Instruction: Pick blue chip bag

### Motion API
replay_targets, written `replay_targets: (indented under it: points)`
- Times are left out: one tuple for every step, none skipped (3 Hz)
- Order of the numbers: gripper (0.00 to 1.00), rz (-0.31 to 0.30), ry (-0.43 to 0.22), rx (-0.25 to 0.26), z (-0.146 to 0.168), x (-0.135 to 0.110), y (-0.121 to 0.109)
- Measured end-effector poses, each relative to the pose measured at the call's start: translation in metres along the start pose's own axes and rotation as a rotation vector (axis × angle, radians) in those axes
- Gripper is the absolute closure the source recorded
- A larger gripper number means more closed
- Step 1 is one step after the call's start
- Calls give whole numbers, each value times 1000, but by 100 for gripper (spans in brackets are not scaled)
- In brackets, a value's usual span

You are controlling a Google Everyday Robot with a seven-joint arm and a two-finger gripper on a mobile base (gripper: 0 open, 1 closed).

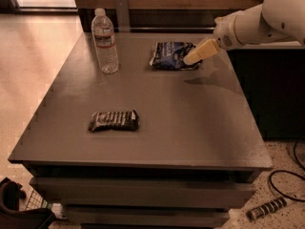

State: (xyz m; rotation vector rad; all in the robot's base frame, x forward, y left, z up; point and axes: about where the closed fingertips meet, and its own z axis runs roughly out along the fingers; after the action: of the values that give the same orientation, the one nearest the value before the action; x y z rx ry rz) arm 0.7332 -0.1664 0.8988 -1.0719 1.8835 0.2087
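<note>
The blue chip bag (169,55) lies flat on the far right part of the grey table (190,123), crinkled and dark blue with white patches. My gripper (190,59) comes in from the right on a white arm, its cream-coloured tip over the right end of the bag.
A clear water bottle (106,41) stands upright at the far left of the table. A dark wrapper with white stripes (114,120) lies near the front left. A dark cabinet (271,89) stands right of the table. Cables (281,185) lie on the floor at the lower right.
</note>
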Motion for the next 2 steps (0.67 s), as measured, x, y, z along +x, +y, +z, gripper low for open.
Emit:
replay_targets:
  points:
    - [0, 48, -60, 2, 29, 2, -12]
    - [0, 77, -98, -50, 63, -1, -8]
